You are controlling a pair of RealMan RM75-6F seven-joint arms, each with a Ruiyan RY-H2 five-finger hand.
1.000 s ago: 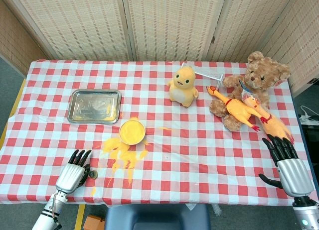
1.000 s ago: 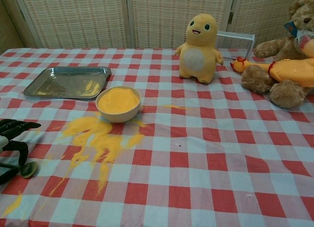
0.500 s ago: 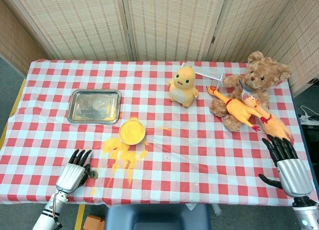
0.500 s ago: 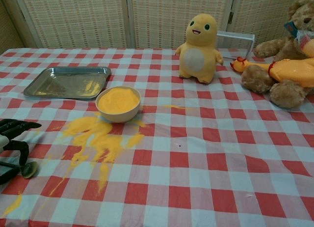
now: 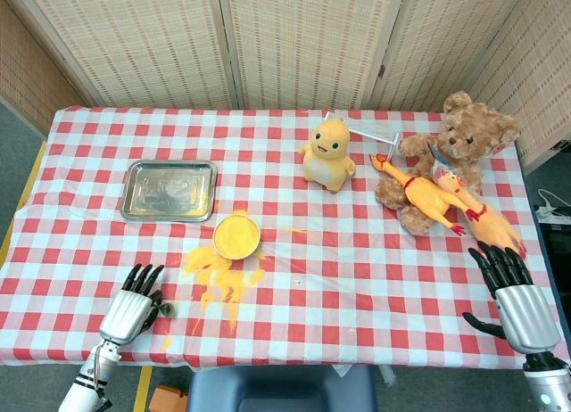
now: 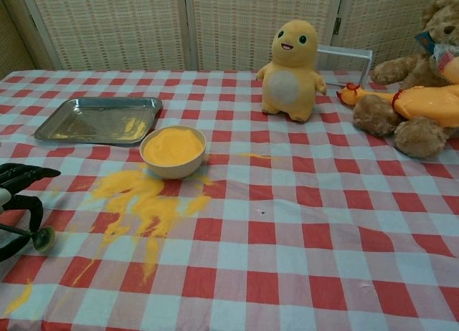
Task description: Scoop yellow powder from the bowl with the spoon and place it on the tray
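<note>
A small metal spoon [image 6: 41,238] [image 5: 166,310] is pinched by its handle in my left hand [image 5: 128,311] [image 6: 16,195] at the table's front left corner, its little bowl just above the cloth. The cream bowl [image 5: 236,256] [image 6: 172,170] full of yellow powder [image 6: 172,146] stands to the right of and beyond that hand. Further back lies the steel tray [image 5: 152,187] [image 6: 79,123], holding only faint yellow traces. My right hand [image 5: 517,307] hovers at the front right edge with its fingers spread, holding nothing.
Spilled yellow powder [image 5: 219,276] [image 6: 140,202] covers the cloth between the bowl and the spoon. A yellow plush [image 5: 326,153], a teddy bear [image 5: 451,149] and a rubber chicken [image 5: 437,193] sit at the back right. A folding screen stands behind the table.
My left hand has shifted slightly away from the front edge, and the spoon's bowl has risen a little with it. The right hand has not moved.
</note>
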